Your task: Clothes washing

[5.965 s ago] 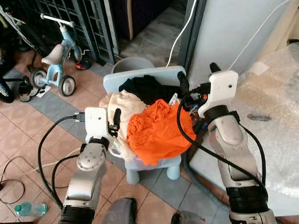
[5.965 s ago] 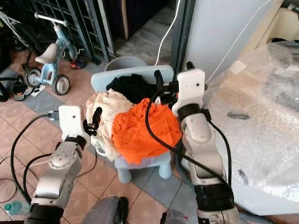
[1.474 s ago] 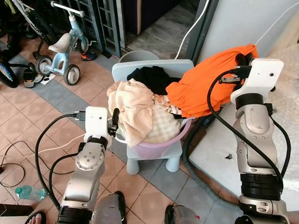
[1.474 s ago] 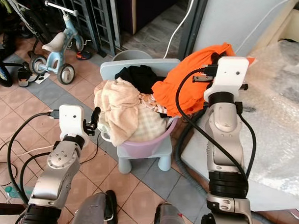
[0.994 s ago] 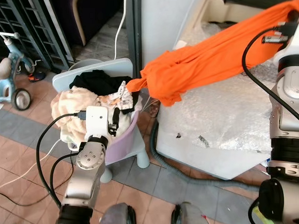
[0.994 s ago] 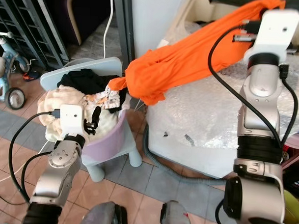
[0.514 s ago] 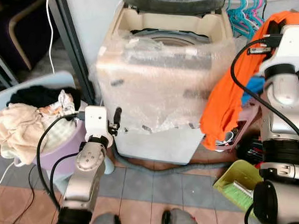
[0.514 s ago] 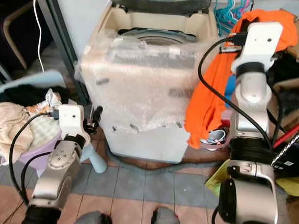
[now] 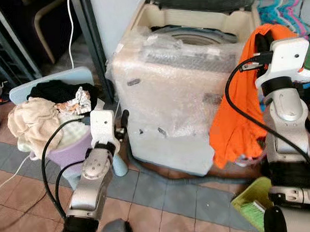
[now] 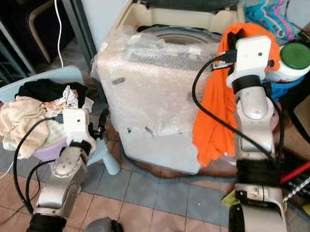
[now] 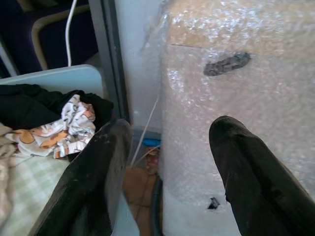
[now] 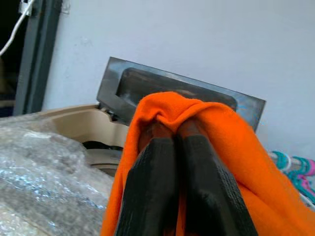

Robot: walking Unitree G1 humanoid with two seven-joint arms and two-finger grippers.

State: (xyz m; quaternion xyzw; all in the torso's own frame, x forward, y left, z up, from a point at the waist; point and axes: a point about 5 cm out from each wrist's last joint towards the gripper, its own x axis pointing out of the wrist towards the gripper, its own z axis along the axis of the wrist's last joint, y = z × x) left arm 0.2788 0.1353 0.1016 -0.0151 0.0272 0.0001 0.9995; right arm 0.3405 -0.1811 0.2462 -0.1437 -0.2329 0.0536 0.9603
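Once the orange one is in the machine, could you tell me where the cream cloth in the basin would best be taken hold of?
Grip the cream cloth at its bunched crown, coming down from above. It lies heaped on the pile in the purple basin, highest at the middle, with a flap hanging over the rim; a top pinch should lift it free of the black garment behind. The left gripper, fingers open, is nearest.

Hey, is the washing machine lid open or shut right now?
Open. The dark lid stands raised behind the round tub opening of the bubble-wrapped beige washing machine.
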